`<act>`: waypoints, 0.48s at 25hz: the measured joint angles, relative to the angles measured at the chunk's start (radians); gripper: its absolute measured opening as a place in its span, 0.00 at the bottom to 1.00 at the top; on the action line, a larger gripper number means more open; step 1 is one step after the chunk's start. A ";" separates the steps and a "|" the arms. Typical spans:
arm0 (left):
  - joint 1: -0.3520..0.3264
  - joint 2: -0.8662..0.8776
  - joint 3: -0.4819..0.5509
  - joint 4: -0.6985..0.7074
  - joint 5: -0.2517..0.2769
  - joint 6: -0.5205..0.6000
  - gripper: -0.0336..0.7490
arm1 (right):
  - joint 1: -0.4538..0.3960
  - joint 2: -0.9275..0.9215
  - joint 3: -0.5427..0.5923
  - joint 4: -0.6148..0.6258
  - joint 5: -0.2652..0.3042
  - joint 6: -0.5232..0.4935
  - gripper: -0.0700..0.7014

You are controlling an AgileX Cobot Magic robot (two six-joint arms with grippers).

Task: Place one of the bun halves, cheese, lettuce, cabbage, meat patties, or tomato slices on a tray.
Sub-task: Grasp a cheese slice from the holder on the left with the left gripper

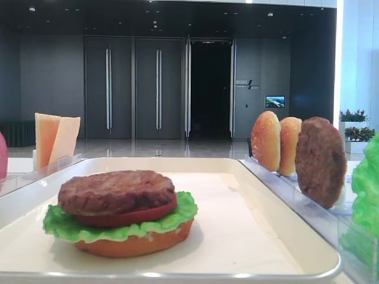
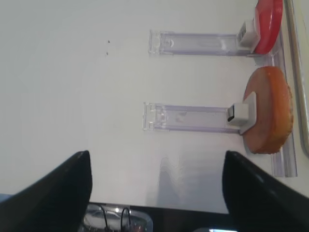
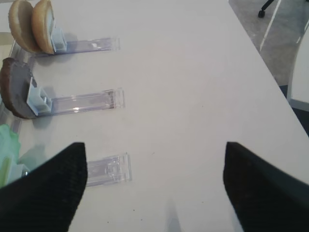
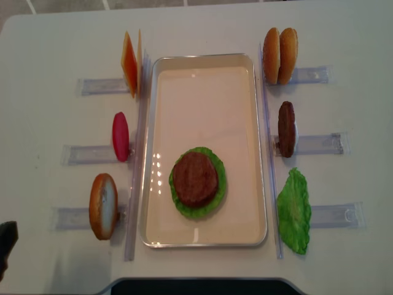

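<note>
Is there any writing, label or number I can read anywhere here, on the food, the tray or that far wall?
Wall sign beside the dark doorway: some lettering, too small and blurred to read.
Small screen on the same wall: a picture shows, no legible words.
Tray, buns, patty, cheese and clear racks: no text or labels that can be seen.

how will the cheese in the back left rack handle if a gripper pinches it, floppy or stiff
The cheese slices are thin yet stand upright and straight in the rack, so probably fairly stiff. They lean against each other, so pulling one may tip the other. The smooth faces might slip.
</note>
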 joint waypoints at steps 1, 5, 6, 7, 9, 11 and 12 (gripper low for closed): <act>0.000 0.048 -0.012 -0.001 0.000 -0.001 0.86 | 0.000 0.000 0.000 0.000 0.000 0.000 0.84; 0.000 0.247 -0.079 -0.002 0.000 -0.003 0.86 | 0.000 0.000 0.000 0.000 0.000 0.000 0.84; 0.000 0.303 -0.098 -0.002 0.000 -0.003 0.86 | 0.000 0.000 0.000 0.000 0.000 0.000 0.84; 0.000 0.349 -0.124 -0.002 -0.001 -0.003 0.86 | 0.000 0.000 0.000 0.000 0.000 0.000 0.84; 0.000 0.464 -0.178 -0.004 -0.002 -0.005 0.86 | 0.000 0.000 0.000 0.000 0.000 0.000 0.84; 0.000 0.568 -0.246 -0.010 -0.002 -0.012 0.86 | 0.000 0.000 0.000 0.000 0.000 0.000 0.84; 0.000 0.626 -0.281 -0.015 -0.004 -0.020 0.86 | 0.000 0.000 0.000 0.000 0.000 0.000 0.84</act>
